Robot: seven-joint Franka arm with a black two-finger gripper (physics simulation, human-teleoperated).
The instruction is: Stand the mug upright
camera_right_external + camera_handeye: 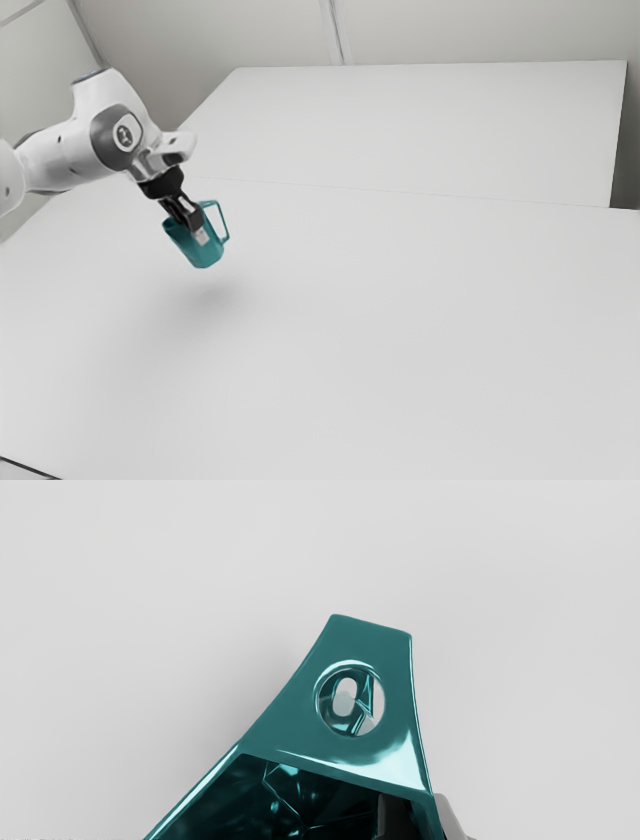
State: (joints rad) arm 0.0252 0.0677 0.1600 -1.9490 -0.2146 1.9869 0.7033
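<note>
My gripper (pixel 198 230) is at the mouth of the teal mug (pixel 206 253), above the table (pixel 400 340). The mug hangs tilted, its opening toward my hand and its handle (pixel 223 222) toward the exterior view's right. A shadow lies on the table below it. In the wrist view, one finger of my gripper (pixel 426 812) is inside the mug (pixel 360 640) and the other outside, with the wall held between them. The inner finger looks dark, the outer grey. Much of the mug's lower interior is in shade.
A thin seam crosses the white surface behind the mug. The far edge (pixel 430 66) of that surface runs below a pale wall (pixel 480 30). A dark line crosses the near corner at the exterior view's left.
</note>
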